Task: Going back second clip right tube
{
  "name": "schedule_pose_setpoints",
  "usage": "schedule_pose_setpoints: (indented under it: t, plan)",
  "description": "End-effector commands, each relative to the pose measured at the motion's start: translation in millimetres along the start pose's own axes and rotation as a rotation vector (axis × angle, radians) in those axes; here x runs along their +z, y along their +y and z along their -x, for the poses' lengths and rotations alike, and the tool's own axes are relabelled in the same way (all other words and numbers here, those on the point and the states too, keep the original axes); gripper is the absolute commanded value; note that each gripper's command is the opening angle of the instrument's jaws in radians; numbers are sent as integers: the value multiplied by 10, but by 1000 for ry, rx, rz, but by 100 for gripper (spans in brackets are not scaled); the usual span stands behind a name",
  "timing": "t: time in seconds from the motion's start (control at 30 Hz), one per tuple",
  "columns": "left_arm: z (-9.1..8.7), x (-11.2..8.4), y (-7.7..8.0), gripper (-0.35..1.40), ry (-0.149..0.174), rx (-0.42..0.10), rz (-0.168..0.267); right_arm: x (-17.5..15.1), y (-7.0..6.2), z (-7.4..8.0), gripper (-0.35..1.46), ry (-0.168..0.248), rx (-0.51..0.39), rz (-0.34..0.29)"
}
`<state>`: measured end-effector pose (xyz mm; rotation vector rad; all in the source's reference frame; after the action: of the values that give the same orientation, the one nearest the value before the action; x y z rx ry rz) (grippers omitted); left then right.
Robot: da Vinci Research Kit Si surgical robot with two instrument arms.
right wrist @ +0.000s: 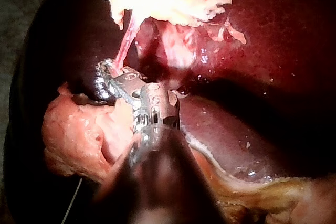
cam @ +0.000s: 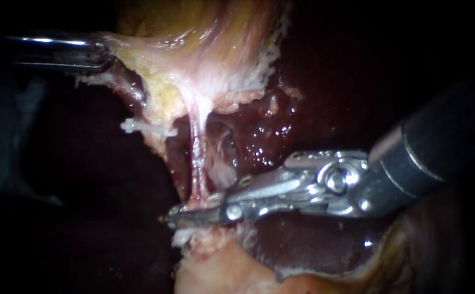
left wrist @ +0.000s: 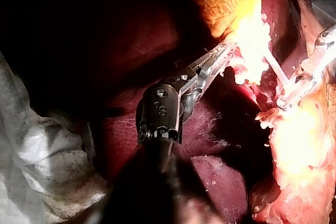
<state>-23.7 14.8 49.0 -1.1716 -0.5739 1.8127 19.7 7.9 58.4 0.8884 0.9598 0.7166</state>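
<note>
End effector of my right instrument (cam: pixel 193 212) is clamping the thin pink tube (cam: pixel 196 155) at six o'clock, so retreating unopened is risking a tear.

Dark red liver (cam: pixel 313 239), white clip (cam: pixel 147 129), pink tube (cam: pixel 196 158)

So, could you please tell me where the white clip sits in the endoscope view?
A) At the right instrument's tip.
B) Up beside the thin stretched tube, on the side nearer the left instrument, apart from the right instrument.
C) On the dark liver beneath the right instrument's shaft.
B: the white clip lies crosswise at the edge of the yellowish tissue, beside the thin tube, while the right instrument reaches that tube's lower end.
</note>
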Motion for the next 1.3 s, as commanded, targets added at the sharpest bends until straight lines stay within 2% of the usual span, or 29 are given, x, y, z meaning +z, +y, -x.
schedule_pose_setpoints:
  t: [0.03, 0.1, 0.23, 0.33, 0.53, 0.87, 1.07, 1.3]
  plan:
    - [0, 0, 0, -35, 0, 0, 0, 0, 0, 0, -35, 0, -6, 0]
    - [0, 0, 0, -35, 0, 0, 0, 0, 0, 0, -35, 0, -18, 0]
    - [0, 0, 0, -35, 0, 0, 0, 2, 3, 2, 31, 28, -55, -26]
    - [0, 0, 0, -35, 0, 0, 0, 6, 7, 3, 46, 39, -57, -30]
    - [0, 0, 0, -35, 0, 0, 0, 6, 21, 5, 48, 40, -153, -21]
    - [0, 0, 0, -35, 0, 0, 0, 9, 51, 22, 49, 61, -386, 73]
    - [0, -1, 0, -35, 0, 0, 0, -11, 54, 25, 49, 63, -445, 89]
    - [0, -1, 0, -35, 0, 0, 0, -58, 51, 28, 49, 60, -510, 92]
